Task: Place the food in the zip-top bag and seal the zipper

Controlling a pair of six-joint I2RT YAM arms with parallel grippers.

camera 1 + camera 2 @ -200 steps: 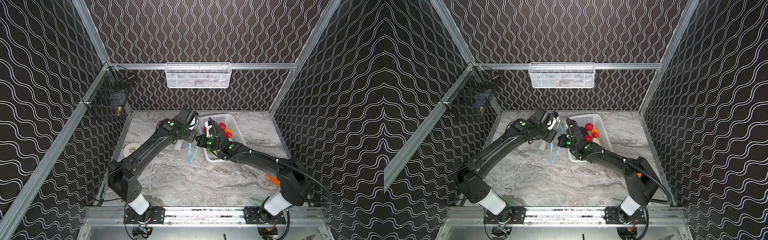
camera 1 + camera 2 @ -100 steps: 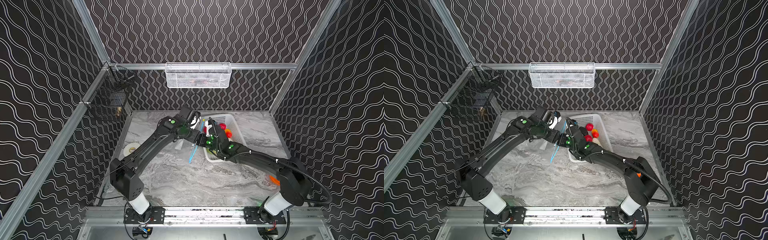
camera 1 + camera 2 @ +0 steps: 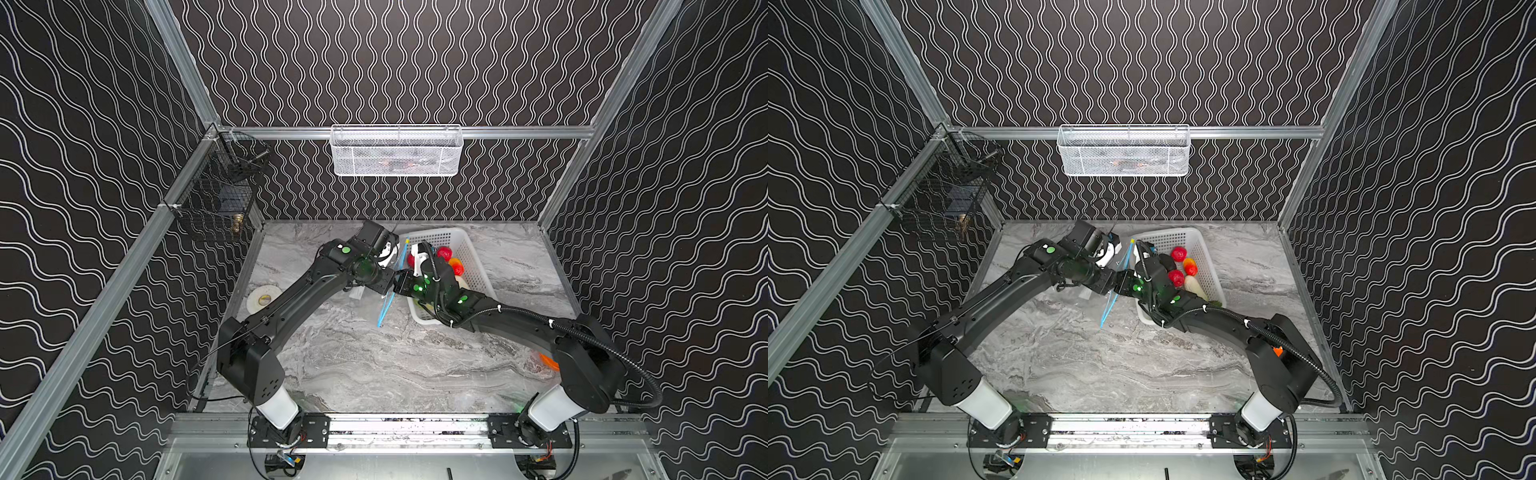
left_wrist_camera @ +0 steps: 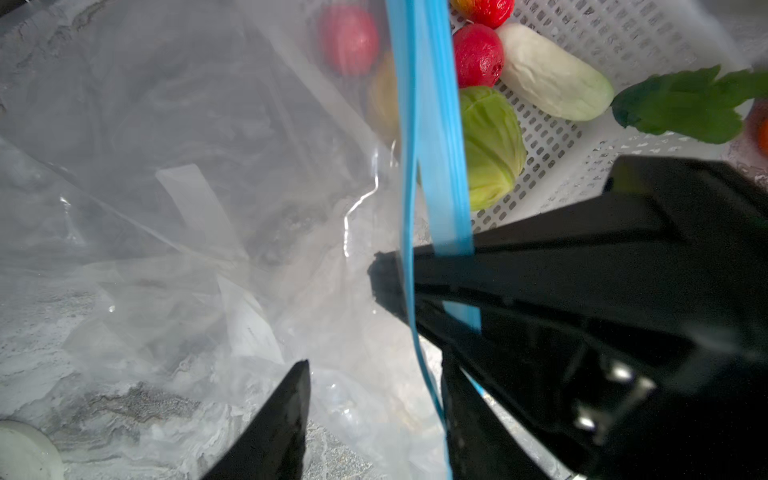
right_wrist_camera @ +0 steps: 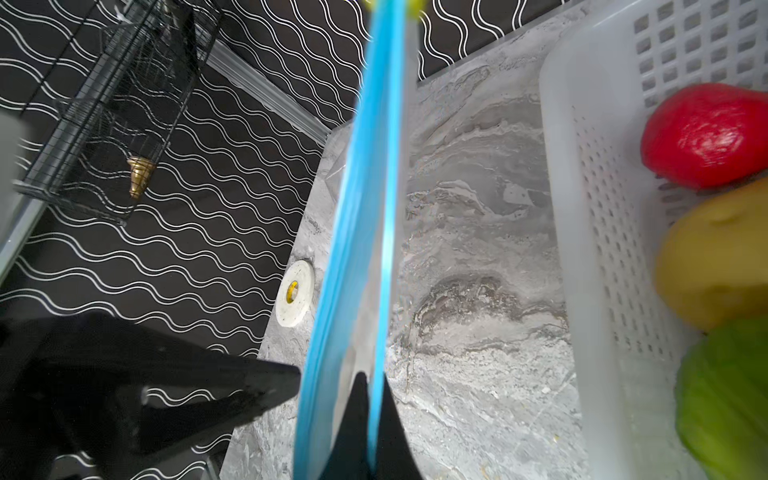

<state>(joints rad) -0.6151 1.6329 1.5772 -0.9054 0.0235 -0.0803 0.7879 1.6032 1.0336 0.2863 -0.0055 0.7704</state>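
My right claw (image 4: 399,279) is pressed together, pinching the light-blue zipper strip (image 4: 432,124) of the clear crinkly plastic zip-top bag (image 4: 187,166), which drapes over the grey marbled counter (image 3: 374,374) just beside the white perforated plastic basket (image 4: 552,158) holding the small toy produce (image 4: 490,149), while my left claw (image 4: 376,365) is spread at the bag's mouth.

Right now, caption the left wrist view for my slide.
Right gripper clamps the blue zipper; cabbage, radish and red rounds lie in the white basket.
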